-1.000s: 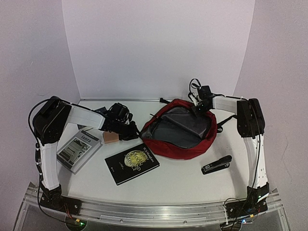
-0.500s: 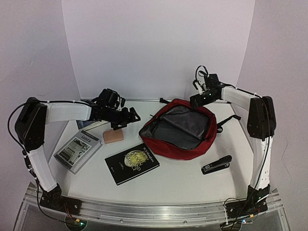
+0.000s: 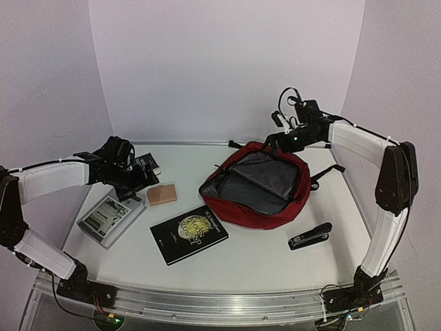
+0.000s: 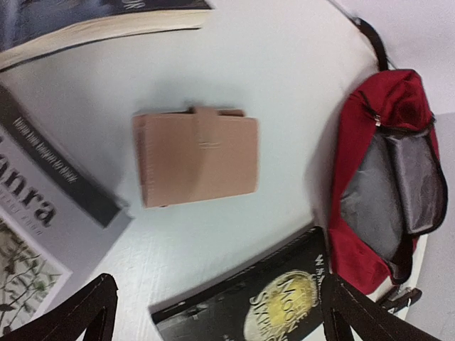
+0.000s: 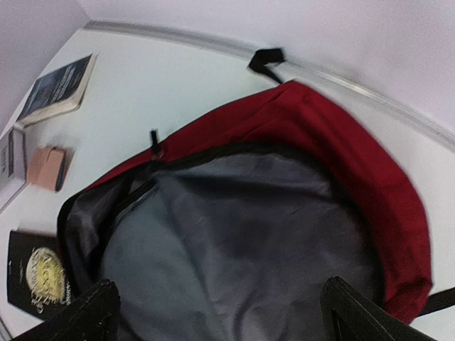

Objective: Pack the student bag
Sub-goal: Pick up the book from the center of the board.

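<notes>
The fingers of the left gripper (image 4: 217,320) stand wide apart with nothing between them, hanging over the left half of the desk above a tan wallet (image 4: 195,156). The fingers of the right gripper (image 5: 220,320) are spread just as wide and also grip nothing. They hang over the far rim of the student bag (image 3: 256,186).

The bag lies on its back in the far right part of the desk, its mouth unzipped and its grey lining showing. One black strap trails toward the right edge.

The desk (image 3: 255,258) is plain matt white, with an aluminium rail (image 3: 220,303) along its near edge. Pale, bare walls close in the far, left and right sides.

A magazine (image 3: 110,214) lies by the left edge. The large letters "anra" can be read on its cover in the left wrist view, while the line of smaller print on its dark band is too blurred to read. A dark blue book (image 3: 147,163) lies toward the far left corner, its cover text illegible. A black book (image 3: 188,233) lies near the middle of the desk, just beside the bag's near rim. It has a round gold emblem and gold lettering that cannot be made out. A black stapler (image 3: 310,236) sits toward the near right corner, apart from the bag.
</notes>
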You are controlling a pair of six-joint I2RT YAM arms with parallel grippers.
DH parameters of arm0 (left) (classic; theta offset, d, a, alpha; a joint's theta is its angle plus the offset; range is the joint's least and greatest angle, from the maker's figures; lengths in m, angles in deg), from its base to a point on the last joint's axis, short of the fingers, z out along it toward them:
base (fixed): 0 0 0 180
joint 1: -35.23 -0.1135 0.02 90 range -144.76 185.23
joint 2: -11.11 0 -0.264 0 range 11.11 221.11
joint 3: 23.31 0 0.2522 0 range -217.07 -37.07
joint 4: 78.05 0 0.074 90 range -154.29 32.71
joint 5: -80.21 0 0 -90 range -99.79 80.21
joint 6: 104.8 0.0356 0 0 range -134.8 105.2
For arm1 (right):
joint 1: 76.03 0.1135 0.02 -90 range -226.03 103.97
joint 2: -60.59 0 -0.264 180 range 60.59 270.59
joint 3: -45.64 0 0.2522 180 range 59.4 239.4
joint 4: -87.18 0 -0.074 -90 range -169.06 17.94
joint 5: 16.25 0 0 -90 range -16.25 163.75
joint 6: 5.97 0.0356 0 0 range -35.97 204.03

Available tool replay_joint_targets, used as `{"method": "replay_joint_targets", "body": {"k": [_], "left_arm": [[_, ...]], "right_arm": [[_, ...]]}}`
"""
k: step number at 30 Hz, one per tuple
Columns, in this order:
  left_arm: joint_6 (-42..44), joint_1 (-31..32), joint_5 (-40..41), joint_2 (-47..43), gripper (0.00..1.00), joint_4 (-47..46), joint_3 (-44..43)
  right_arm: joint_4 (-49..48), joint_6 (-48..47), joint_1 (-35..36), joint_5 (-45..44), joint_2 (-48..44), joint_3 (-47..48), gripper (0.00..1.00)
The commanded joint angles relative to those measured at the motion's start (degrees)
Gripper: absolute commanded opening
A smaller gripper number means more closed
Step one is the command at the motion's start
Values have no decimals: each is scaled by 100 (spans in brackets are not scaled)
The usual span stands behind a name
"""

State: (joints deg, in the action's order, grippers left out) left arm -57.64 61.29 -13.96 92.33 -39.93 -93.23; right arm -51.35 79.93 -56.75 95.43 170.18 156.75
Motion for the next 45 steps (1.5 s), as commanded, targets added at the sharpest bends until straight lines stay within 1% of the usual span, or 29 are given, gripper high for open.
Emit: {"method": "replay_joint_targets", "body": {"k": [1,2,5,6,9,12,15,21,25,29,33,36,38,41,43,45], "left_arm": [[-263,-433,372,-516,100,553,479],[-268,-527,498,-606,100,611,562],[-239,-940,537,-777,100,721,765],[-166,-1097,473,-823,100,709,829],[92,-1851,129,-834,100,723,891],[337,-2511,-20,-745,100,732,839],[531,-2862,31,-569,100,783,703],[888,-3623,-226,-132,100,603,664],[962,-3691,-553,127,100,469,776],[920,-3686,-873,95,99,199,1175],[938,-3676,-1285,-44,89,-4,1529],[902,-3673,-1333,-233,84,2,1701],[938,-3673,-1159,-564,86,71,1746],[947,-3670,-633,-819,93,330,1596],[910,-3674,-354,-636,97,511,1299],[868,-3669,-270,-327,99,451,1127]], "right_arm": [[239,45,628,485,-480,-559,98],[262,13,739,522,-512,-678,98],[293,-3,1024,749,-561,-935,98],[296,7,1099,846,-566,-1028,98],[296,-23,1313,1029,-538,-1255,98],[294,-40,1442,1242,-480,-1416,98],[298,-96,1551,1440,-432,-1535,98],[298,-250,1843,1570,-329,-1661,98],[297,-258,2035,1639,-264,-1615,98],[286,-226,2246,1649,-58,-1406,98],[259,-13,2377,1860,283,-1114,98],[161,212,2488,1976,550,-818,98],[100,352,2553,2027,691,-638,98],[-31,652,2657,2093,841,-454,98],[-181,763,2761,2098,923,-421,98],[-307,849,2860,2067,1029,-391,98]]}}
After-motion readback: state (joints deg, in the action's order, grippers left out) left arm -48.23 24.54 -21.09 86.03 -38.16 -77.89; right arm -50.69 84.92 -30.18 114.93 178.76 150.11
